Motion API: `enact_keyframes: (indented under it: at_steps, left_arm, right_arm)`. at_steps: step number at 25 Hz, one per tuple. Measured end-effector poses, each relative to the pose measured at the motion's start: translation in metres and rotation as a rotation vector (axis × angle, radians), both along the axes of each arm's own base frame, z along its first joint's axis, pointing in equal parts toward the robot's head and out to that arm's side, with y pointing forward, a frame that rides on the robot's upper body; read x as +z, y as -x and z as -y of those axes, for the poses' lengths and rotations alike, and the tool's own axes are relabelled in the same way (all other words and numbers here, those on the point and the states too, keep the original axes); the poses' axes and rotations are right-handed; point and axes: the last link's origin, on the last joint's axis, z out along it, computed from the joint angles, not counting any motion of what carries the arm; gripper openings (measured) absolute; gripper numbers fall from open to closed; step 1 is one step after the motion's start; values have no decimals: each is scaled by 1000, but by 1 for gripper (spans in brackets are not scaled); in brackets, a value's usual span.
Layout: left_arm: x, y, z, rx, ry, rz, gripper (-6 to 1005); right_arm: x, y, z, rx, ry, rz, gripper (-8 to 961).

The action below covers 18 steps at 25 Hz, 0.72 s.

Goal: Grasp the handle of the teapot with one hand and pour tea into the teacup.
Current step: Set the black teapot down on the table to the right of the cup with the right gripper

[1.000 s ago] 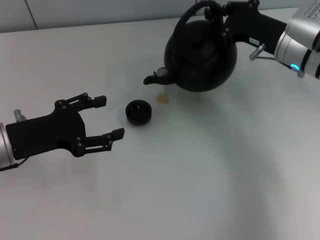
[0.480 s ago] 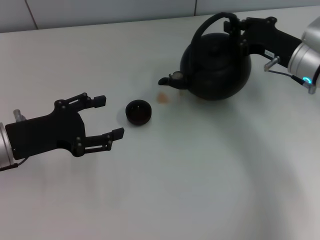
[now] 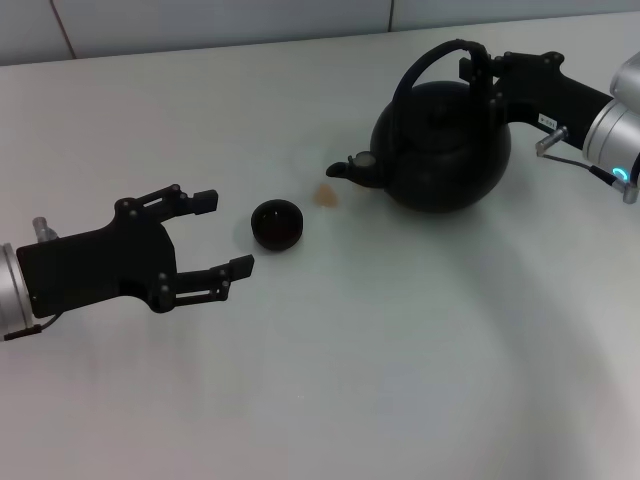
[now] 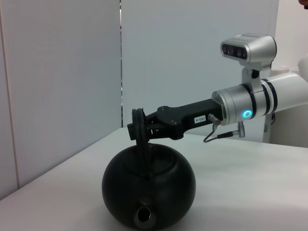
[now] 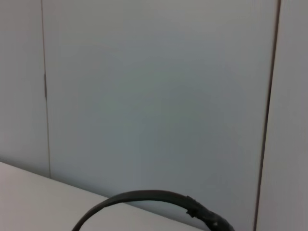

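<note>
The matte-black teapot (image 3: 445, 150) stands upright at the back right of the white table, its spout (image 3: 350, 168) facing the teacup. My right gripper (image 3: 480, 68) comes in from the right and is shut on the handle (image 3: 415, 75) near its top. The left wrist view shows the same grip: teapot (image 4: 149, 185), handle (image 4: 141, 137), right gripper (image 4: 140, 126). In the right wrist view only an arc of the handle (image 5: 144, 196) shows. The small dark teacup (image 3: 276, 223) sits left of the spout, a short gap away. My left gripper (image 3: 223, 233) rests open just left of the cup, touching nothing.
A small brownish stain (image 3: 325, 196) marks the table (image 3: 400, 340) between cup and spout. A pale panelled wall (image 4: 62, 72) runs behind the table. The right arm's silver forearm (image 3: 625, 125) reaches in at the right edge.
The right gripper has carried the teapot to the right and lowered it, from tipped spout-down to upright. The left gripper and the teacup have stayed almost still.
</note>
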Motion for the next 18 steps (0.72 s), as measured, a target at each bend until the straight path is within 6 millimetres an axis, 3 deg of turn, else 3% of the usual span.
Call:
enact_keyframes:
  at_steps: [18]
  left_arm:
    - [-2, -1, 1, 3, 0, 7, 862]
  right_arm:
    - [0, -2, -1, -4, -1, 14, 103]
